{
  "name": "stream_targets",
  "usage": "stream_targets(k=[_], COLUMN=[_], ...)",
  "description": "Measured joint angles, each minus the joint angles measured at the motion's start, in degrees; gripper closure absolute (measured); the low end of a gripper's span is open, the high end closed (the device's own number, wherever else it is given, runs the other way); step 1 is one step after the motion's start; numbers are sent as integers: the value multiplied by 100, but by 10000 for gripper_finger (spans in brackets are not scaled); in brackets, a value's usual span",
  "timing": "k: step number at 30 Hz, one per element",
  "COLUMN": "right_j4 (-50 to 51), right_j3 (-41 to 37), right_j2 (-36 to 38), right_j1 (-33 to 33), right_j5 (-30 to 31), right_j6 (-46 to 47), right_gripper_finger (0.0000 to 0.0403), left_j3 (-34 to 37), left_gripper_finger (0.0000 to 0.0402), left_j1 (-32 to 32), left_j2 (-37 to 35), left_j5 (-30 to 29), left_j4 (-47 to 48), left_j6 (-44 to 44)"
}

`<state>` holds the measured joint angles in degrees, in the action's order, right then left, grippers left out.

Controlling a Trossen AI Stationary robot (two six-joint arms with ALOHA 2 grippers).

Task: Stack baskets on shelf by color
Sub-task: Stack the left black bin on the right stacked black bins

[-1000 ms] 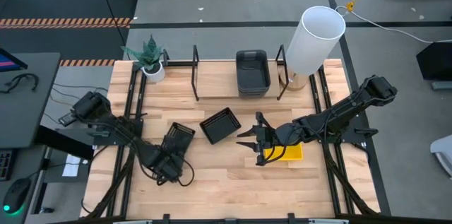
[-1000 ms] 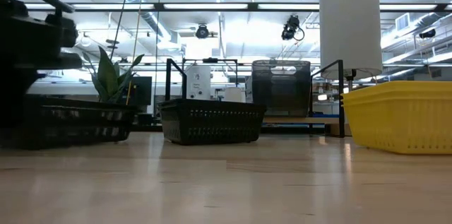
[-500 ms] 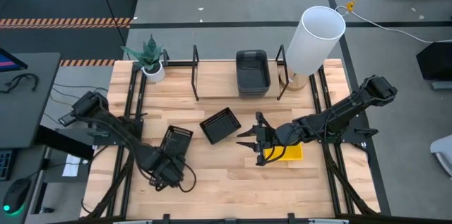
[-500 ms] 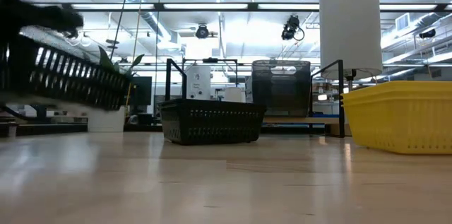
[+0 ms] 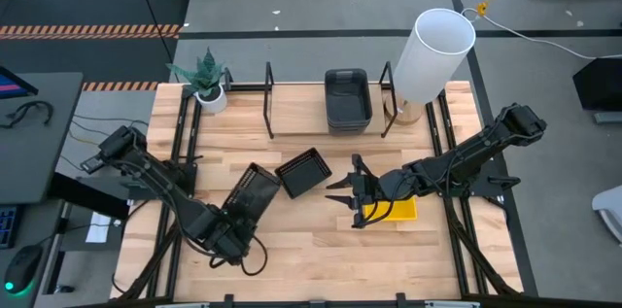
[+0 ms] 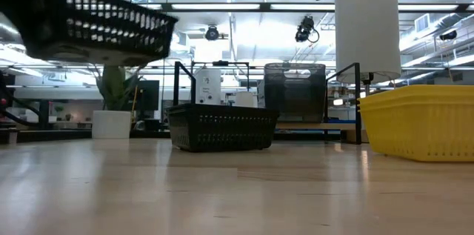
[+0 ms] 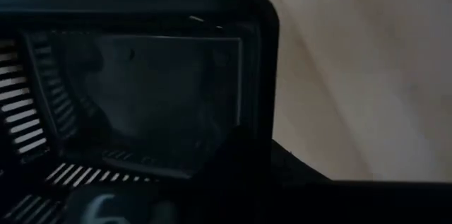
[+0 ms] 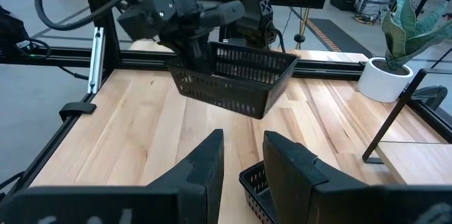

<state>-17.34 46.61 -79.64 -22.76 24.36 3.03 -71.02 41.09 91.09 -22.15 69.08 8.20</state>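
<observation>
High view: left pincer clamps the raised black basket, its long axis slanting toward the shelf.

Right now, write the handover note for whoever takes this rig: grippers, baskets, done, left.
Left gripper: shut on a black slatted basket, lifted off the table and tilted.
Right gripper: open, holding nothing, hovering beside the yellow basket.
Second black basket lies on the table, centre.
Done: dark grey baskets sit on the shelf.
Left: black baskets and the yellow one to the shelf.
</observation>
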Motion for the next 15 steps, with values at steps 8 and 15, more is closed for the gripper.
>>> stream_targets(k=[8,15], right_j4=[35,23], right_j3=[0,0], right_j2=[0,0], right_j1=[0,0], right_j5=[0,0], right_j6=[0,-13], right_gripper_finger=[298,298], left_j3=[7,24], left_gripper_finger=[400,398], left_j1=[-230,-967], left_j2=[0,0], left_j5=[-862,-922], left_j4=[-329,-907], left_j6=[-1640,-2667])
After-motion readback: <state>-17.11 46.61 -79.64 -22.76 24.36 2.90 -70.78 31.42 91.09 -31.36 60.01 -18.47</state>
